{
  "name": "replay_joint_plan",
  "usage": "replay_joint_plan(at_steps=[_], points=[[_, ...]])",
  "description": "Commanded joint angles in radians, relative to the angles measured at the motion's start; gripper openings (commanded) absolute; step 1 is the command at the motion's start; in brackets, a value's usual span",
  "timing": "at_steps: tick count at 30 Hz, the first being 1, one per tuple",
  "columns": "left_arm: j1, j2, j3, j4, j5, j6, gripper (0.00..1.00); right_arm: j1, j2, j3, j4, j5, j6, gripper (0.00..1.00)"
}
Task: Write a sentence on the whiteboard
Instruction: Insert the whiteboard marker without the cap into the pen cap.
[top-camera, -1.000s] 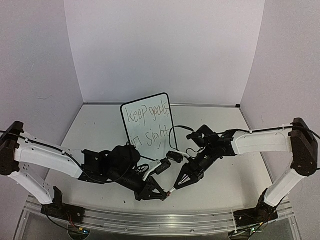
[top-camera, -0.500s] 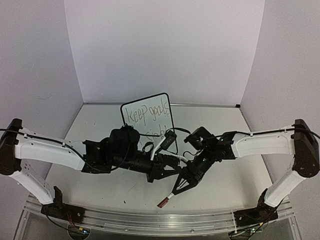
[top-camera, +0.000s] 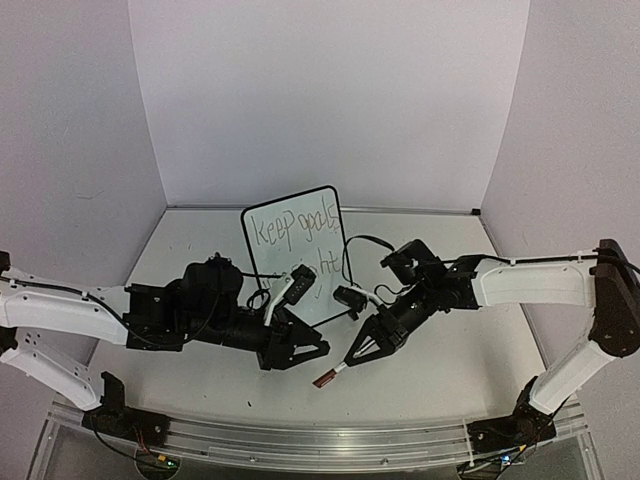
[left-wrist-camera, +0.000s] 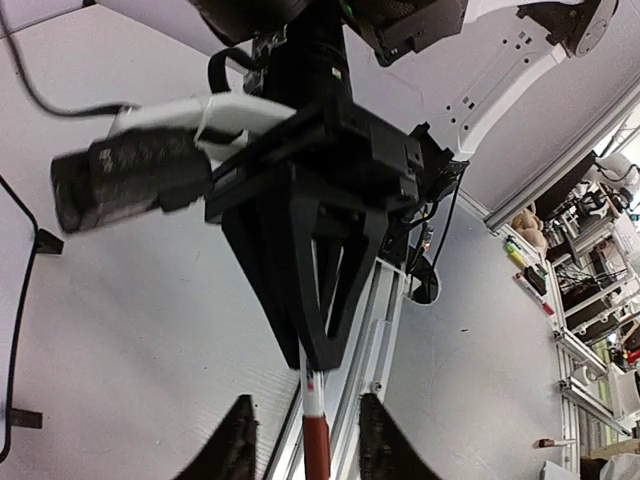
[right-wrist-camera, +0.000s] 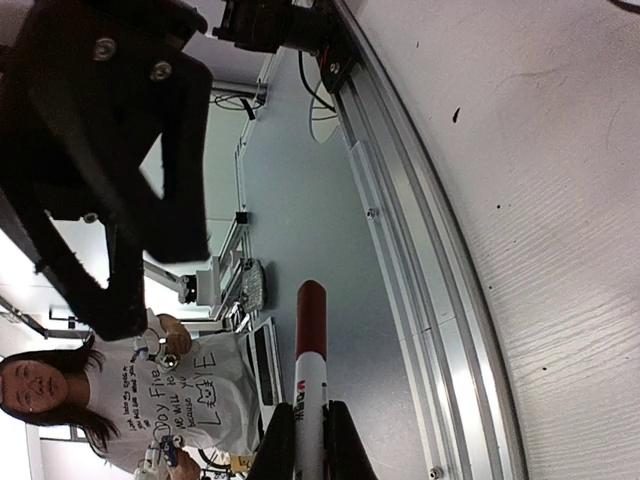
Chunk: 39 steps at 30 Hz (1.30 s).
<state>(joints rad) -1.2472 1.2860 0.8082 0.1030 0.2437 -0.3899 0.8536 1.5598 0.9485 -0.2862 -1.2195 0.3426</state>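
Overhead: white table (top-camera: 450, 385), lilac walls (top-camera: 320, 100); right gripper (top-camera: 350, 362) clamps marker (top-camera: 328, 377); left gripper (top-camera: 312, 352) parted.

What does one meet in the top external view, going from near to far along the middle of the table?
metal rail → red-capped marker → whiteboard with the sentence → back wall
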Motion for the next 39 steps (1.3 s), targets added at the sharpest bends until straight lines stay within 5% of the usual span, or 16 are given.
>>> replay_joint_plan(at_steps=[1,8,16,30,39], points=[[0.001,-0.106,-0.032,-0.183,-0.061,0.002,0.49,-0.060,-0.065,0.033,0.049,0.045,0.010,0.00],[0.003,-0.053,0.011,-0.245,0.042,0.012,0.72,-0.062,-0.075,0.035,0.085,0.004,0.040,0.00],[0.003,0.066,0.089,-0.229,0.133,0.052,0.76,-0.063,-0.097,0.031,0.090,-0.066,0.055,0.00],[0.004,0.117,0.134,-0.176,0.213,0.037,0.36,-0.055,-0.083,0.008,0.087,-0.117,0.050,0.00],[0.004,0.119,0.144,-0.167,0.237,0.031,0.31,-0.038,-0.057,0.010,0.068,-0.123,0.034,0.00]])
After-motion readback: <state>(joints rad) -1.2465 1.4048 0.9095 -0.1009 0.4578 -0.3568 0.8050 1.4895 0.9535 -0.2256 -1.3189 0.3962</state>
